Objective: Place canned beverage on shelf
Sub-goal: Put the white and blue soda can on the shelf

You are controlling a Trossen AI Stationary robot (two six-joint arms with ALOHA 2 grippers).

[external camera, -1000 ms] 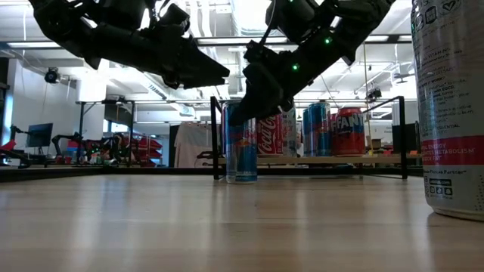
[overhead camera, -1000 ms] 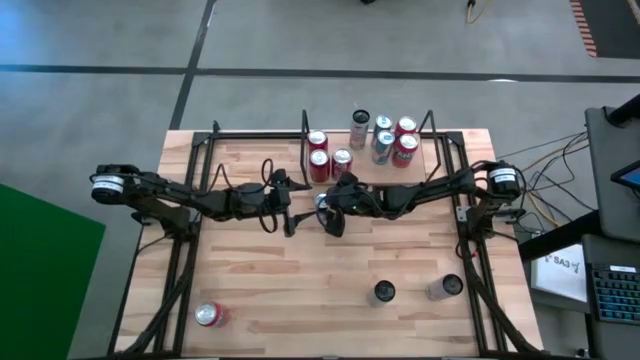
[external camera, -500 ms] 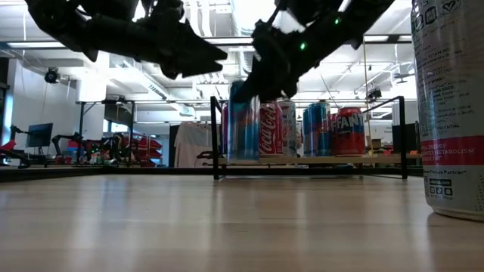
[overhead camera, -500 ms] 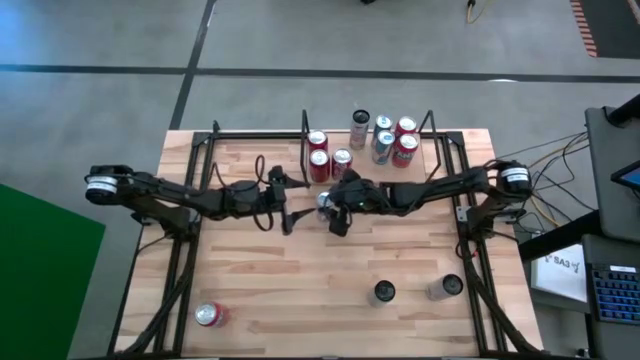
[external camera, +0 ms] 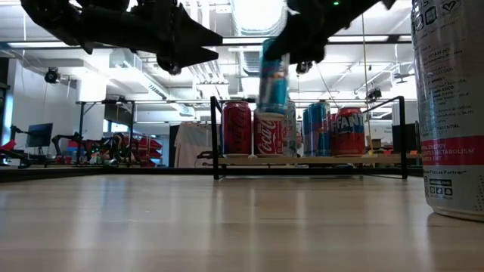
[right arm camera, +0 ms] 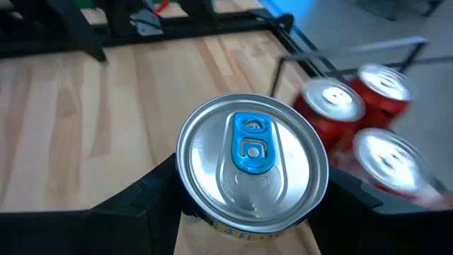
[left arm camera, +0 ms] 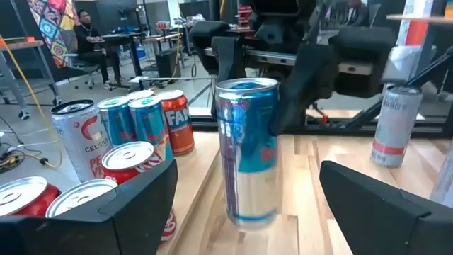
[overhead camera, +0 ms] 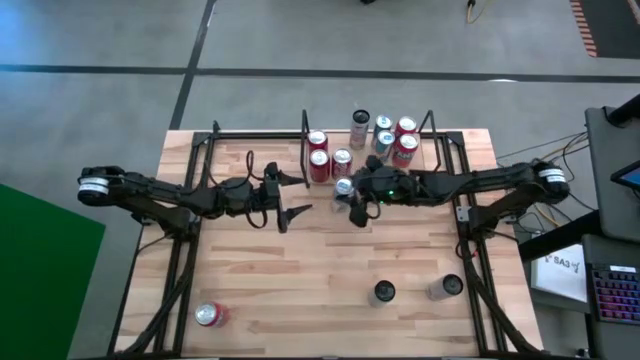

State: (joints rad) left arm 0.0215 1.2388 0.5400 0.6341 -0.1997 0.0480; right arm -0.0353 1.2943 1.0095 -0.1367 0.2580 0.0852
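Observation:
A slim blue-and-silver can [overhead camera: 344,188] is in my right gripper [overhead camera: 352,196], up in the air just in front of the shelf [overhead camera: 433,157]. In the low view the can [external camera: 274,79] hangs above the red cans on the shelf board [external camera: 333,160]. The left wrist view shows the can [left arm camera: 246,152] upright, and the right wrist view shows its top [right arm camera: 251,159]. My left gripper [overhead camera: 291,198] is open and empty, to the can's left, pointing at it. My right gripper pinches the can's wall just under the top rim [right arm camera: 185,207] between its two fingers, one on each side. The fingers [left arm camera: 306,74] come from the table's right. The can stands upright and is lifted clear of the table.
Several cans stand on the shelf: red ones [overhead camera: 318,160] at its left, others [overhead camera: 392,140] farther right. A red can [overhead camera: 208,315] stands near the table's near left corner. Two upright cans [overhead camera: 383,292] [overhead camera: 445,287] stand near right; one looms close in the low view [external camera: 450,106].
My right gripper has lifted the blue can off the table, above the shelf cans' tops, and carried it toward the table's right and far edge, toward the shelf. The can stays upright. My left gripper has risen a little.

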